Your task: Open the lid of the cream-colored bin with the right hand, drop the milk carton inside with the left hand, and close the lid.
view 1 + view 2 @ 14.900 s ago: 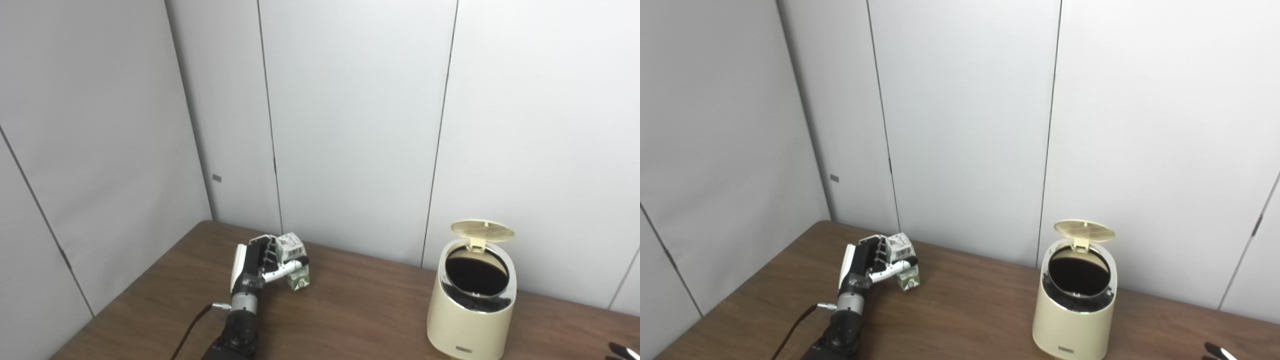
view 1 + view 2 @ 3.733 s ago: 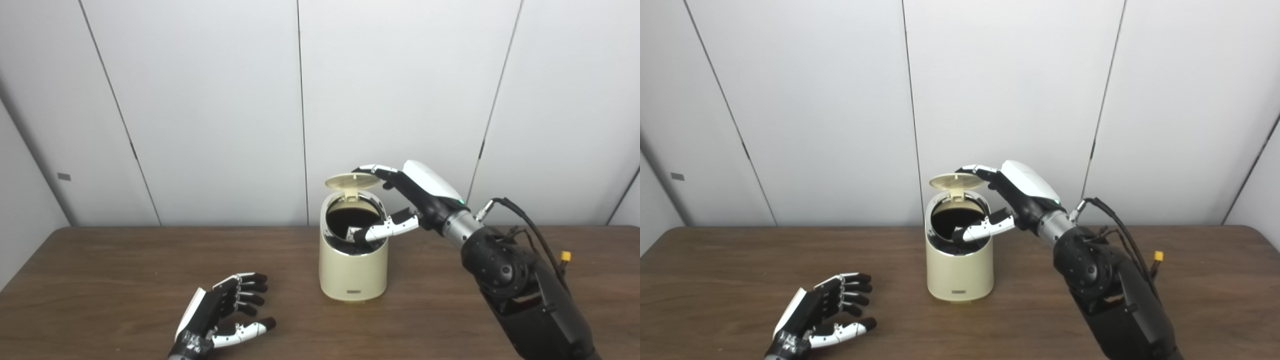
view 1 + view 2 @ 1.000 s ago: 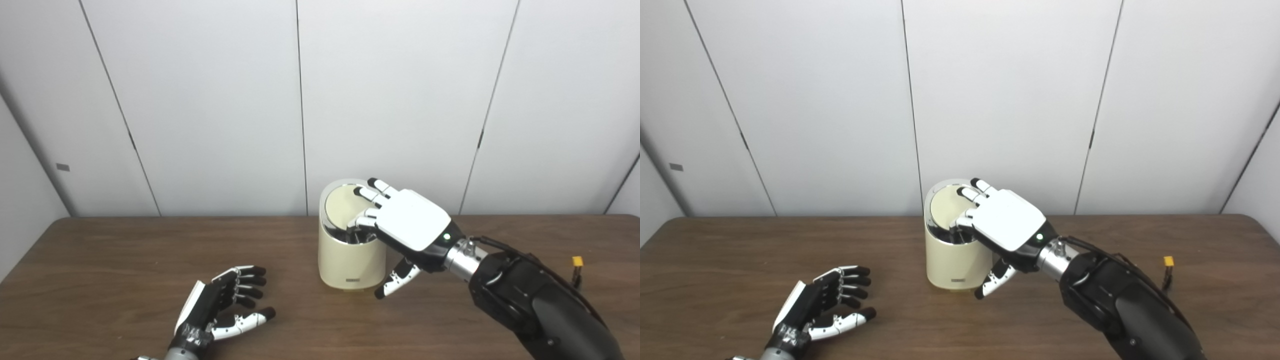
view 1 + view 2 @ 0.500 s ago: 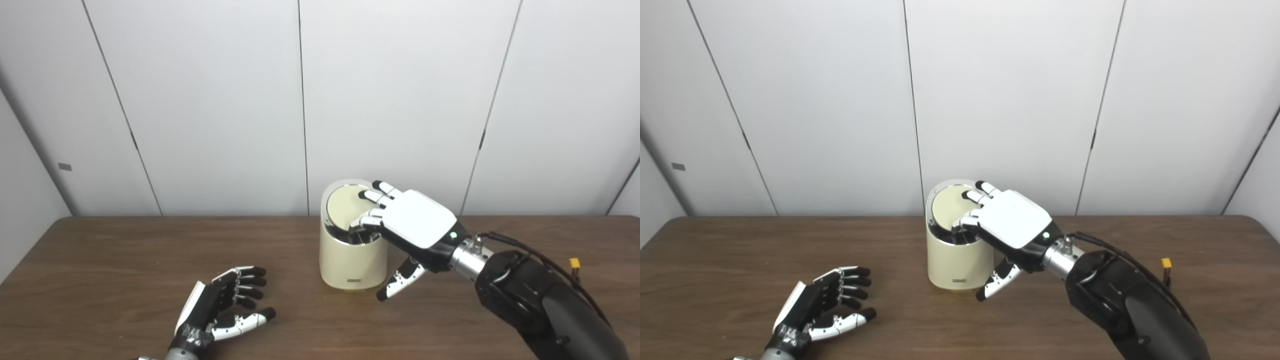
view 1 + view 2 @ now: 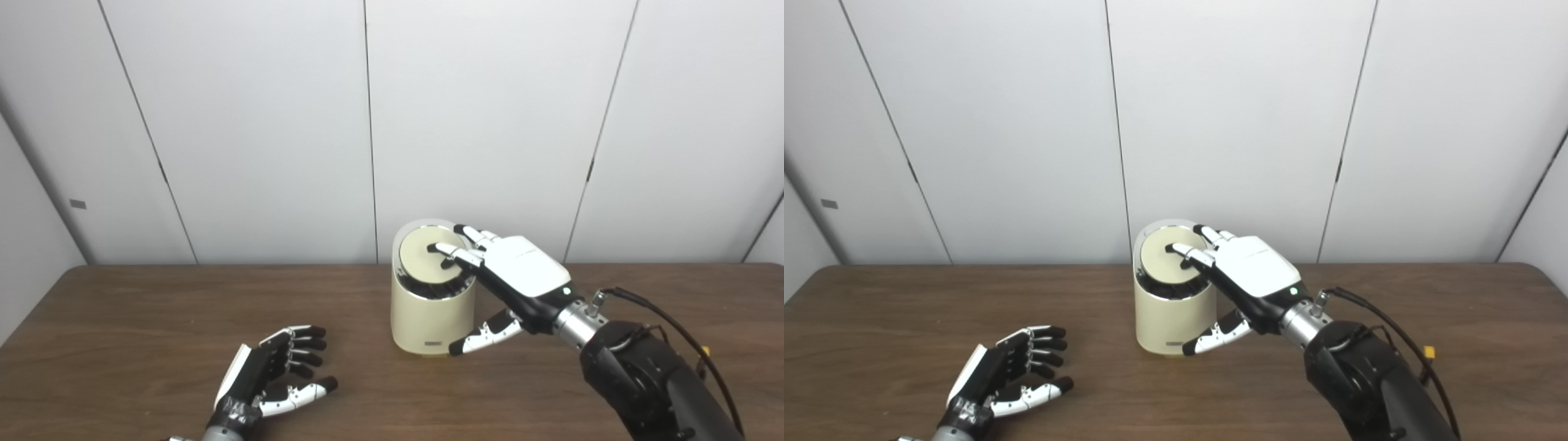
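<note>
Centrally, right hand [image 5: 520,275] fingers [image 5: 450,251] spread, press the bin [image 5: 429,318] lid [image 5: 422,263]; left hand [image 5: 269,373] rests splayed, empty, lower left.

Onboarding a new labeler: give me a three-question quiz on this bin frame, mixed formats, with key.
1. True or false: the lid of the cream bin stands upright.
2. Which hand has fingertips on the lid? A) left hand B) right hand C) neither
3. Fill in: the left hand rests open on the ____.

Key: 1 false, the lid is down over the opening. 2 B. 3 table.
</note>
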